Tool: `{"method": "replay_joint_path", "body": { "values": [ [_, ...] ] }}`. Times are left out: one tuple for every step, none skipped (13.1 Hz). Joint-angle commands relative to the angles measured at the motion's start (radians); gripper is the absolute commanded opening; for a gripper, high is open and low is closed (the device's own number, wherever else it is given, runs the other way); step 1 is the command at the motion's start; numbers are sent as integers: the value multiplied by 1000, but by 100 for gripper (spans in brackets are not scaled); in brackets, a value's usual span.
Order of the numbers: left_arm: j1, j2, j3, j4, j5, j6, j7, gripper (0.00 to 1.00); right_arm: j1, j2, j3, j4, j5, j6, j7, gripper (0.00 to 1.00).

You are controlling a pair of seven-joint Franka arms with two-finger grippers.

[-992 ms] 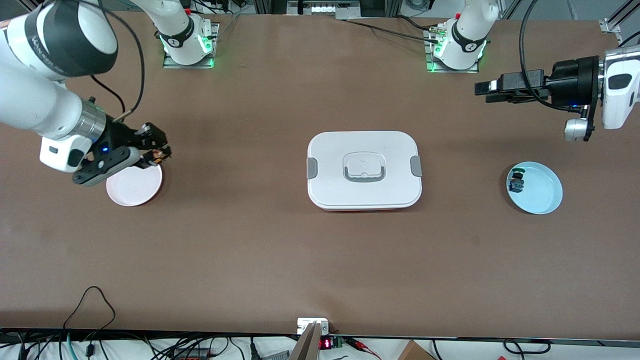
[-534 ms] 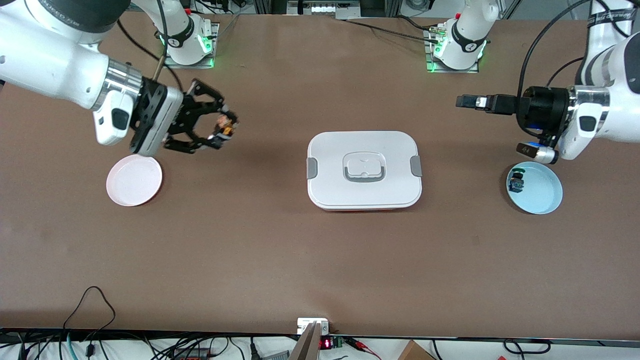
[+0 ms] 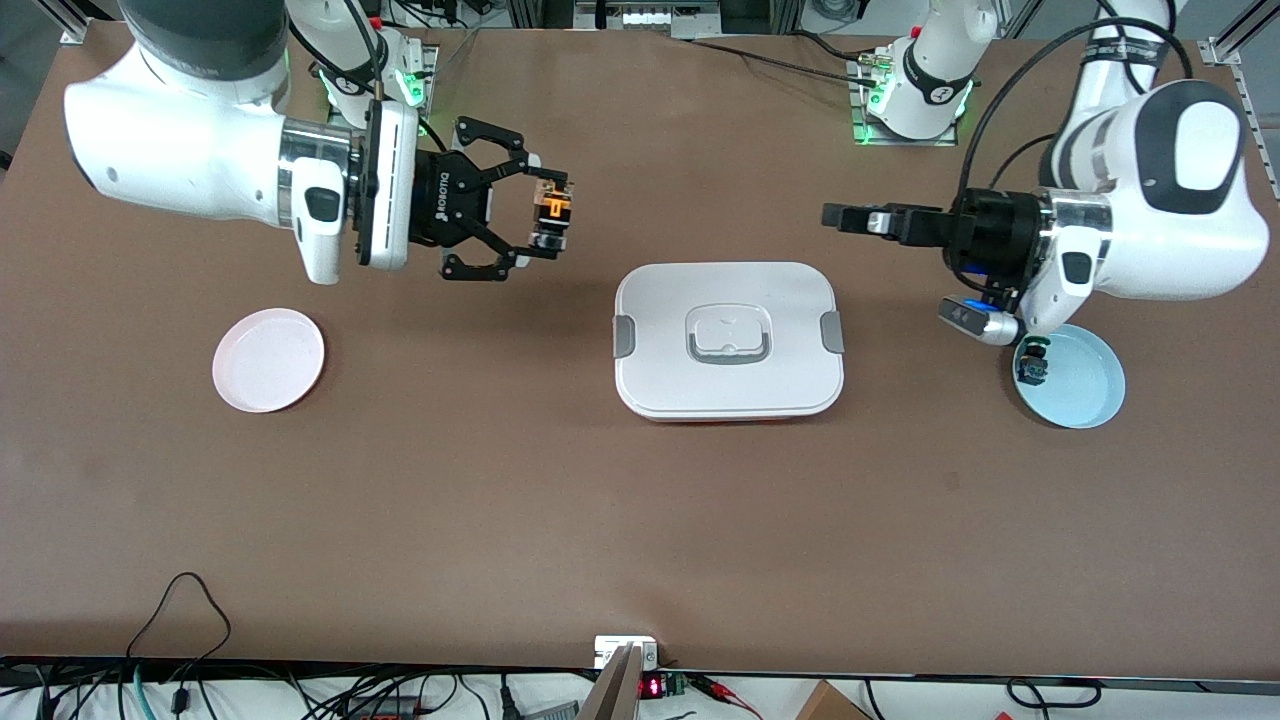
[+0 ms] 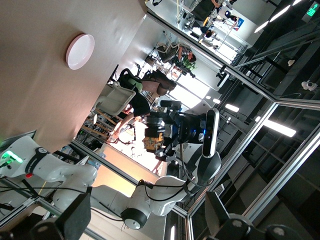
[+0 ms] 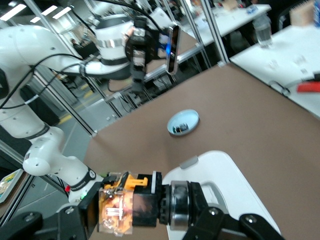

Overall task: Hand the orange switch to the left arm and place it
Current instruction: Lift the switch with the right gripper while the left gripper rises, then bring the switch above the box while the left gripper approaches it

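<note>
The orange switch [image 3: 550, 214] has an orange body and a black round end. My right gripper [image 3: 545, 222], the linkage-finger one, is shut on it and holds it sideways in the air. It is over bare table between the pink plate [image 3: 268, 360] and the white lidded box [image 3: 728, 340]. The right wrist view shows the switch [image 5: 125, 205] clamped between the pads, with the box [image 5: 235, 180] below. My left gripper [image 3: 835, 217] is level, over the table by the box's corner at the left arm's end, and points at the switch [image 4: 152, 140]. Its fingers [image 4: 77, 217] stand wide apart and empty.
A light blue plate [image 3: 1075, 378] at the left arm's end holds a small blue-and-green component [image 3: 1033, 365]; the plate also shows in the right wrist view [image 5: 183, 122]. The pink plate [image 4: 80, 51] holds nothing. Cables and electronics line the table's near edge.
My right gripper has carried the switch up from the pink plate toward the box. My left gripper has moved in from the table's end toward the box.
</note>
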Motion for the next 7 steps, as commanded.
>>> {"method": "replay_joint_path", "body": {
  "values": [
    [1, -16, -138, 0, -32, 188, -10, 100, 35, 28, -3, -20, 201, 11, -217, 1],
    [1, -27, -211, 3, -32, 287, -10, 100, 41, 42, -3, -26, 284, 11, -315, 1],
    [2, -30, -260, 8, -32, 360, -8, 100, 41, 61, -3, -28, 335, 11, -391, 1],
    [5, -32, -287, 13, -29, 389, 6, 100, 41, 71, -3, -28, 387, 11, -448, 1],
    [5, -33, -289, 23, -31, 399, 19, 100, 43, 78, -3, -28, 421, 11, -469, 1],
    [10, -36, -289, 31, -29, 399, 29, 100, 46, 81, -3, -28, 446, 12, -480, 1],
    [11, -42, -289, 33, -29, 400, 45, 100, 59, 85, -3, -28, 463, 21, -485, 1]
  ]
}}
